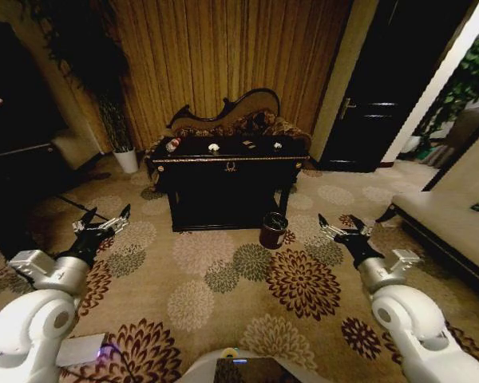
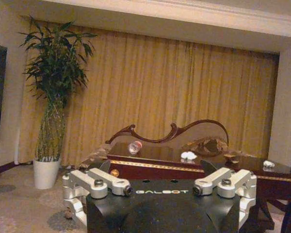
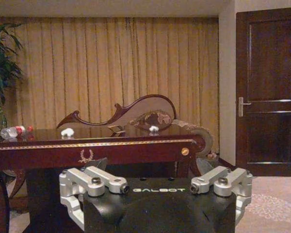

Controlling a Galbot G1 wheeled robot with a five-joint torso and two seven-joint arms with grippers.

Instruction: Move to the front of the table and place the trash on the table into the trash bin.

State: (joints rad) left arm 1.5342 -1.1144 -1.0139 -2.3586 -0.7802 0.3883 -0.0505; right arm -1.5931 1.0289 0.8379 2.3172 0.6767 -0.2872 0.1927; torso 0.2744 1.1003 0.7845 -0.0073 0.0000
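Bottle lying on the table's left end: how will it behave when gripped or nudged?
The bottle lies on its side on the glossy table, so a nudge will probably roll it, maybe off the near edge. It looks clear and mostly empty, so likely light and prone to crumple or slip. Both the left gripper and the right gripper hang open, far off.

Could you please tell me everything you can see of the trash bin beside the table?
The trash bin is a small round bucket, dark reddish-brown outside with a black liner folded over its open rim. It stands upright on the patterned carpet, close to the front right corner of the black table, far lower than the tabletop. Nothing can be made out inside it. Neither gripper touches it; the right gripper hangs nearer to it than the left gripper.
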